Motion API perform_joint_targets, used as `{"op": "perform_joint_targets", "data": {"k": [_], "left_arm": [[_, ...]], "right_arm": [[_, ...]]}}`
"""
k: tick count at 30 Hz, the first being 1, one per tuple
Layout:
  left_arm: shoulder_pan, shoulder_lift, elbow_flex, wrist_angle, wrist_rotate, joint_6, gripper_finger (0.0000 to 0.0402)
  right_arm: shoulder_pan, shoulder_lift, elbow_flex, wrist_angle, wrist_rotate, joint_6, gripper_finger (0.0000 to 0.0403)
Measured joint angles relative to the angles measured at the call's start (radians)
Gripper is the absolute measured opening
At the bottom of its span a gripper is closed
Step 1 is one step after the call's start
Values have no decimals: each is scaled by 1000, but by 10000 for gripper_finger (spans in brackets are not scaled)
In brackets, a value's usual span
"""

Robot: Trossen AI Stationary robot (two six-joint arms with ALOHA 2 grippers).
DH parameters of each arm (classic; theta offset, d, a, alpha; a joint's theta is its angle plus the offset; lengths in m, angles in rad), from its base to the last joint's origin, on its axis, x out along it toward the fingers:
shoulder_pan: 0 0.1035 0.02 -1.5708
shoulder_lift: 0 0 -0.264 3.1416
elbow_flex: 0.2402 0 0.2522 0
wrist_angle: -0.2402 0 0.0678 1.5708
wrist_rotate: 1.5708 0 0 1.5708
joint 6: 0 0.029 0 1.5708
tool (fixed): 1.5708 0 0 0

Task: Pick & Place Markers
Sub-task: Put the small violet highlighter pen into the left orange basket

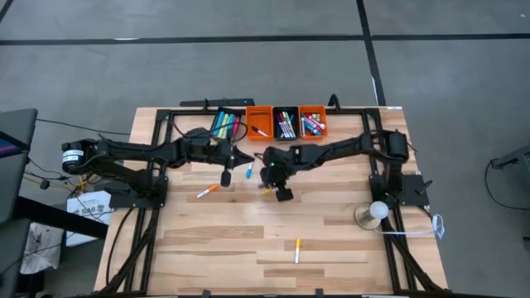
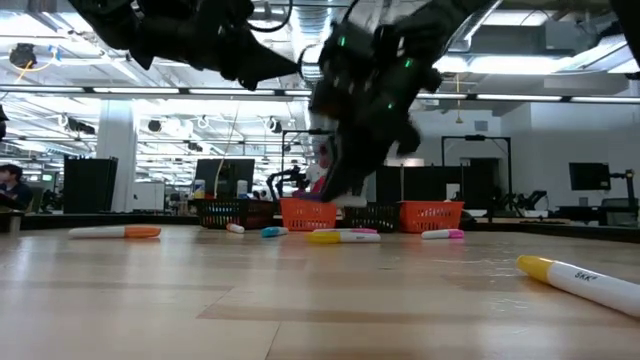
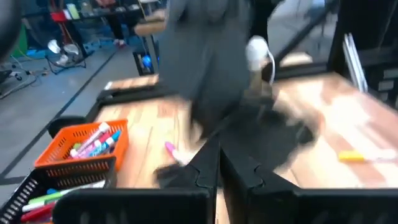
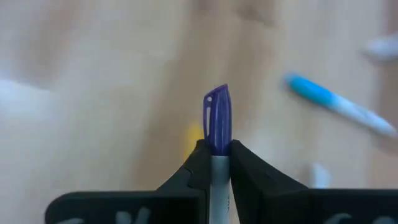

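My right gripper is shut on a marker with a purple cap and a white barrel, above the table's far middle. My left gripper is shut on nothing and hovers just left of it. Loose markers lie flat on the wood: a blue one, an orange-capped one and a yellow one. The low view also shows a pink one. My right gripper pinches the marker between its two fingers, on the white barrel just below the purple cap. The fingers slant down from the table's right side. The cap sticks out past the fingertips, along the fingers. In the low view the gripper hangs above the tabletop.
Along the far edge stand two black bins and two orange bins holding markers. A round white lamp sits at the right. Bare wood stretches over the near half of the table.
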Motion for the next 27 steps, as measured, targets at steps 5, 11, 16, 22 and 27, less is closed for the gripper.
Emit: {"op": "perform_joint_targets", "data": {"k": [5,11,16,22,27], "left_arm": [[0,0,0,-87,5,68,12],[0,0,0,-105,123,88,21],[-26,11,-1,-105,146,127,52],[-48,47,-1,-47,144,152,92],[-47,62,-1,-14,138,152,113]], "right_arm": [[85,-97,1,48,-37,-24,25],[153,-201,2,124,28,-31,34],[153,-243,3,164,104,-33,26],[105,-248,3,210,125,-31,34],[67,-239,2,229,121,-25,28]]}}
